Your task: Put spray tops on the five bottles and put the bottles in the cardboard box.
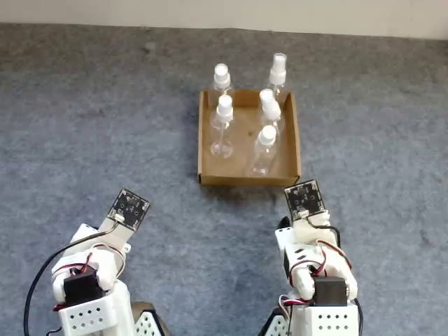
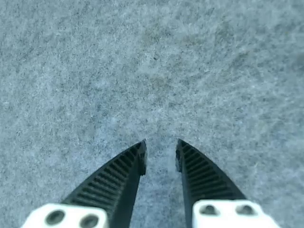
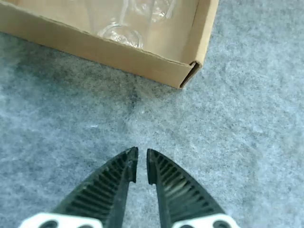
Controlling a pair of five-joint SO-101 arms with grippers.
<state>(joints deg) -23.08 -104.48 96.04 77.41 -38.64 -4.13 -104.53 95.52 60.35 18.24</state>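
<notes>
The cardboard box [image 1: 248, 179] sits on the grey felt table cover [image 1: 84, 126], at centre and on the far side of the arms. Three clear bottles stand upright inside it, each fitted with a white spray top. The left bottle [image 1: 222, 133] is by the left wall. The far right bottle [image 1: 270, 108] and the near right bottle [image 1: 262, 155] are close together along the right wall. Two more capped bottles, the rear left bottle [image 1: 222, 78] and the rear right bottle [image 1: 278, 72], stand upright at the box's far wall. They appear to be just inside that wall, but this cannot be confirmed. The left gripper [image 2: 160, 148] hangs over bare cover at the near left, well apart from the box, its jaws parted a little and holding nothing. The right gripper [image 3: 141, 154] hangs over the cover on the near side of the box's near right corner, its jaws shut, empty.
</notes>
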